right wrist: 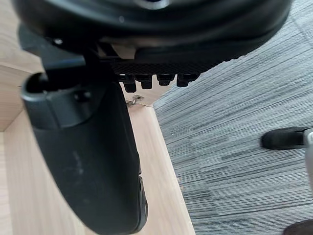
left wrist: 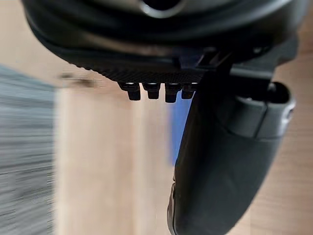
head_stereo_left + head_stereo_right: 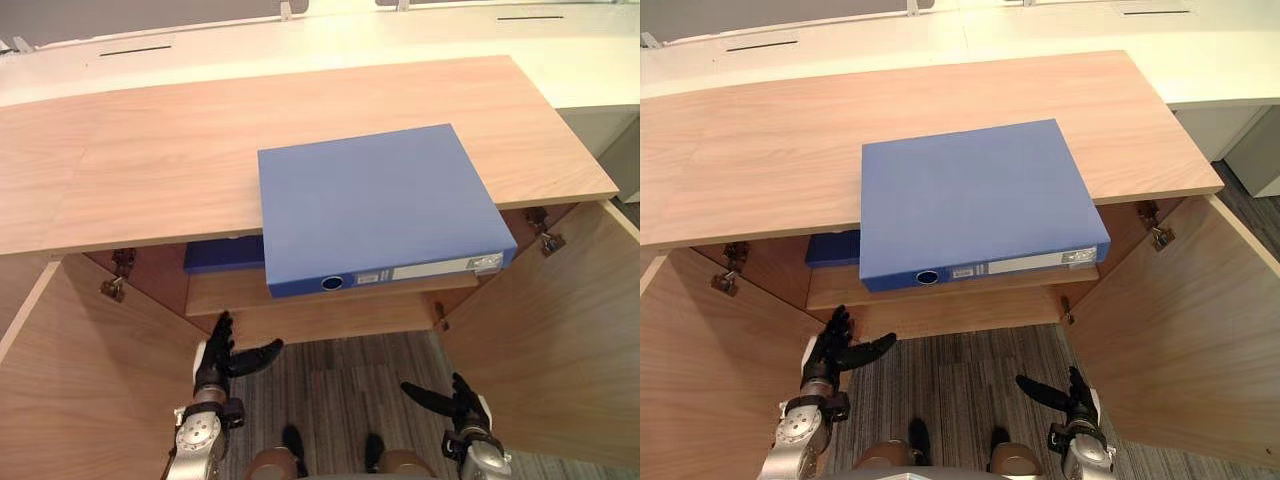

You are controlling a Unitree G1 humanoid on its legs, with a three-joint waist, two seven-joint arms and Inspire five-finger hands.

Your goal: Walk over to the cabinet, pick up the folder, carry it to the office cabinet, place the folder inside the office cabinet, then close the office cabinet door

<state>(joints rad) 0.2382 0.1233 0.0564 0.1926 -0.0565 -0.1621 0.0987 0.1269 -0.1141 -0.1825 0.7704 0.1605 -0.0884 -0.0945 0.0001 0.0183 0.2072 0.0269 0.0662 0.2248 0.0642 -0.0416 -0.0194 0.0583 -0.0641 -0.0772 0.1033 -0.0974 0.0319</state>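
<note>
Folder [image 3: 375,205] lies flat on the cabinet [image 3: 150,150], spine overhanging the front edge, which I think leaves room to grip it. Left hand [image 3: 215,362] and right hand [image 3: 458,405] hang below, fingers [image 3: 226,330] open, empty.

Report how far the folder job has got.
Done: the robot stands at the light wooden cabinet, whose two doors are open. In hand: nothing. The left hand and the right hand hang open and low in front of the cabinet. Left: the flat blue folder lies on the cabinet top, overhanging its front edge, not yet grasped. Carrying it, placing it inside and closing the door all remain.
</note>
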